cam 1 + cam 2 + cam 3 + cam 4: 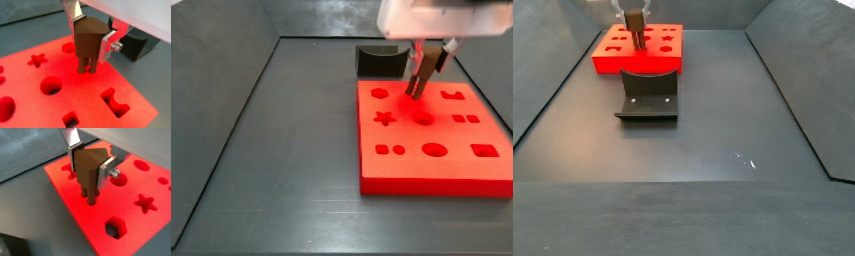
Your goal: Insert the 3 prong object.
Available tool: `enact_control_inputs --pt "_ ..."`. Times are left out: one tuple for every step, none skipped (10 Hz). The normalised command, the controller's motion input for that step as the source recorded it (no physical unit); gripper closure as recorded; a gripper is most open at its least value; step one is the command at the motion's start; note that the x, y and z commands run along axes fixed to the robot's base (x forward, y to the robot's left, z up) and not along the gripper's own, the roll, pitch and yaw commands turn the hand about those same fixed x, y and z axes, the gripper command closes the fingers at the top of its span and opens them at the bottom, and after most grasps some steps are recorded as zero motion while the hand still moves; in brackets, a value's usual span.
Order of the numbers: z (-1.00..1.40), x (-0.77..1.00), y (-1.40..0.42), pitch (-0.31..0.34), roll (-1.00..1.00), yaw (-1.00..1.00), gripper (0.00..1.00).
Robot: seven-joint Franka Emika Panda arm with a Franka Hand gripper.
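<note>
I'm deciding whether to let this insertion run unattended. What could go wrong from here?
1. The tool, above the red board, grips the 3 prong object only at its upper body; if the prong tips, which are at their holes in the board in both wrist views, catch the surface, it may twist in the grip.
2. Whether the prongs are fully lined up with their holes cannot be told; pressing down misaligned could jam or shift the board.

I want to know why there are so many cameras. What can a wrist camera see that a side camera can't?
Only a wrist view shows the 3 prong object's thin prongs close up, tips at the red board, and the silver fingers clamped on it. Only a side view shows the whole floor and the dark fixture in front of the board. Both show the gripper holding the piece upright over the board.
</note>
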Motion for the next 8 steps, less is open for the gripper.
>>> enact_control_inputs --pt "-0.12 0.00 0.00 0.039 0.00 0.00 1.00" --pt "-0.09 0.00 0.00 0.000 0.00 0.00 1.00" --pt "-0.43 0.00 0.00 0.101 0.06 0.00 1.00" --pt "-0.27 -0.19 0.00 0.194 0.19 -0.11 1.00" --pt "-0.29 -0.15 0.00 0.121 0.14 -0.18 1.00" --pt "-0.42 0.00 -0.08 0.034 0.03 -0.14 1.00" --pt "-0.77 0.00 -0.01 0.000 0.00 -0.11 1.00" --pt "-1.00 0.00 0.00 0.000 0.00 0.00 1.00"
